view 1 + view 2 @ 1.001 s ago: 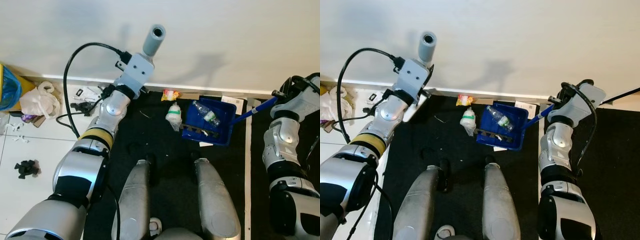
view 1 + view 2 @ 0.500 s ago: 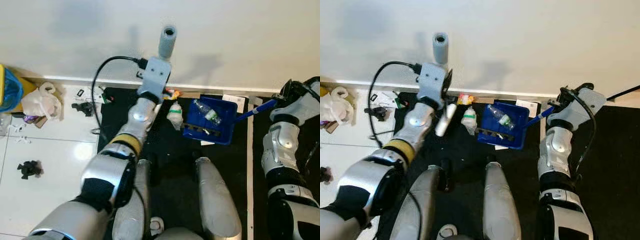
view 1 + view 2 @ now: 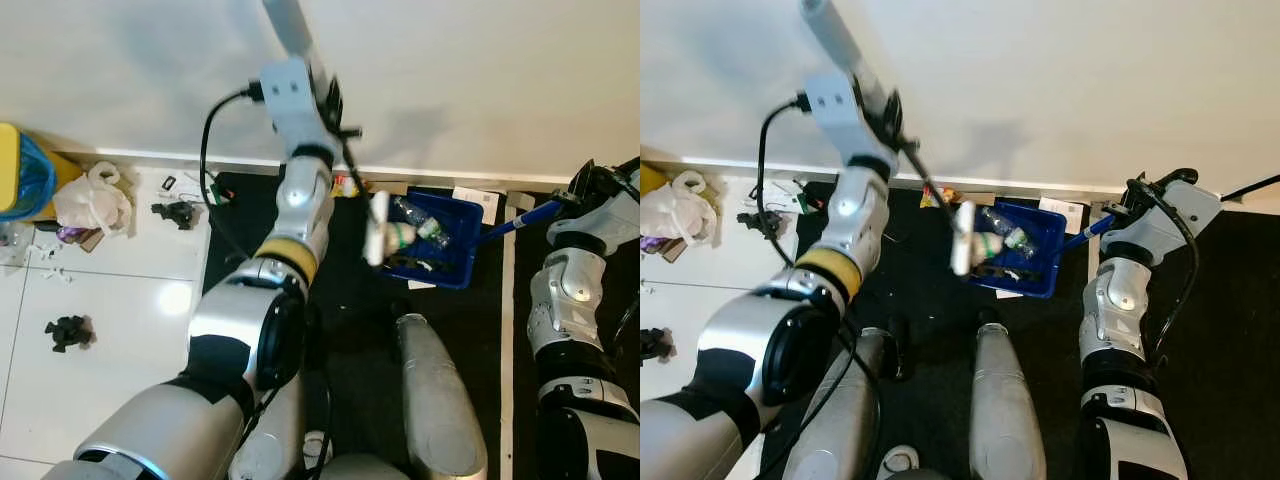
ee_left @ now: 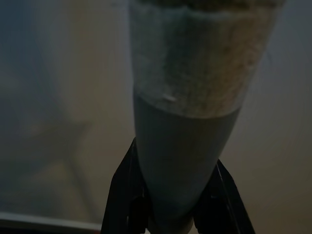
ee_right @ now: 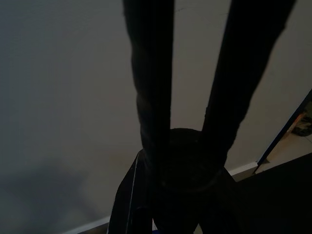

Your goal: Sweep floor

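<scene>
The blue dustpan point(image 3: 432, 240) lies on the black mat by the wall. Left pincer point(image 4: 170, 214) is clamped on the grey broom handle point(image 4: 183, 141), the broom's head just left of the dustpan (bottle inside). Right pincer point(image 5: 187, 146) is closed round the dustpan's black handle end.

We look down at a plain pale wall point(image 3: 480, 80) with a white baseboard point(image 3: 150, 157) along its foot. Beside the broom, a black mat point(image 3: 345, 300) covers the floor up to the baseboard. Well apart from the broom, on the far side from the dustpan, lie glossy white tiles point(image 3: 110, 300) with a bright light reflection.
</scene>
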Controlling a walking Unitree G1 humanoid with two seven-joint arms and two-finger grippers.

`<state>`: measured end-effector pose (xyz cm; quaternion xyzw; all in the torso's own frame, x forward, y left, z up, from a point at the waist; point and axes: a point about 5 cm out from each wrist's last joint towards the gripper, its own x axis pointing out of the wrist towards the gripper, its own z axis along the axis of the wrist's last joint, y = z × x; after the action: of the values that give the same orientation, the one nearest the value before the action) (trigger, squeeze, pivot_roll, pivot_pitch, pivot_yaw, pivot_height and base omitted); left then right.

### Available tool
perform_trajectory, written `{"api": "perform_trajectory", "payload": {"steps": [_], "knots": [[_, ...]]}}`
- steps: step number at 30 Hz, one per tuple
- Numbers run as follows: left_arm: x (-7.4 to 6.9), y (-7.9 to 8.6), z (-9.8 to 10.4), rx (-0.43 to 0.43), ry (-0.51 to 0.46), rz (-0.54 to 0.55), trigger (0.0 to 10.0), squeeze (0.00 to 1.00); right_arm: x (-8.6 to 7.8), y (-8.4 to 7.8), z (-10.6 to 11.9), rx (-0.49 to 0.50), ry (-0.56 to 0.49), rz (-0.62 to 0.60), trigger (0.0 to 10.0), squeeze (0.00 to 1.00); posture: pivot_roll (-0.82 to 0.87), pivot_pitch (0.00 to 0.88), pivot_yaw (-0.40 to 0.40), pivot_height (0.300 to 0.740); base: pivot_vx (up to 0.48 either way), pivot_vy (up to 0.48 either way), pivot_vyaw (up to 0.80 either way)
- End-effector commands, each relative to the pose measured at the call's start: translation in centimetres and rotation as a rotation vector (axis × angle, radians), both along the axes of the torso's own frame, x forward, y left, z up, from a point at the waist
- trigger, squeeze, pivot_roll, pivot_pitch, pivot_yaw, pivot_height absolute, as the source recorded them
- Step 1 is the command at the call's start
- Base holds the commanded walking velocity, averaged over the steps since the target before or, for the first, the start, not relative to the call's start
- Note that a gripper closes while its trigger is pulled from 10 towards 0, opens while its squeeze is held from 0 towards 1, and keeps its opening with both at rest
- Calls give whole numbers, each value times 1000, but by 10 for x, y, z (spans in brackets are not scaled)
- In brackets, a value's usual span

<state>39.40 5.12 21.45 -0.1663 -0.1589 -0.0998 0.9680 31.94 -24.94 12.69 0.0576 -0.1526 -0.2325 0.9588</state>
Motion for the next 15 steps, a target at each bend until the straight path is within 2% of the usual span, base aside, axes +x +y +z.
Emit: {"api": "perform_trajectory", "payload": {"steps": [1,4,6,9,11,13,14,15], "knots": [[-13,-58,16,-95,-3,-166,10000,0,-6,6,-29,61,121,15,10000,0,-146,463,89,740,0,0,0],[3,-32,37,-180,9,-160,10000,0,-1,5,-28,77,126,20,10000,0,-104,433,83,740,0,0,0],[8,-22,45,-189,-2,-177,10000,0,0,5,-29,82,131,23,10000,0,-89,419,79,740,0,0,0],[11,-11,49,-124,-19,-169,10000,0,2,6,-29,87,134,28,10000,0,-81,412,78,740,0,0,0],[15,6,44,56,-32,-151,10000,0,5,8,-28,93,135,37,10000,0,-61,400,74,740,0,0,0],[15,6,44,56,-32,-151,10000,0,5,8,-28,93,135,37,10000,0,-61,400,74,740,0,0,0],[15,12,41,124,-39,-145,10000,0,5,9,-28,95,136,40,10000,0,-61,400,74,740,0,0,0],[15,12,41,124,-39,-145,10000,0,5,9,-28,95,136,40,10000,0,-61,400,74,740,0,0,0]]}}
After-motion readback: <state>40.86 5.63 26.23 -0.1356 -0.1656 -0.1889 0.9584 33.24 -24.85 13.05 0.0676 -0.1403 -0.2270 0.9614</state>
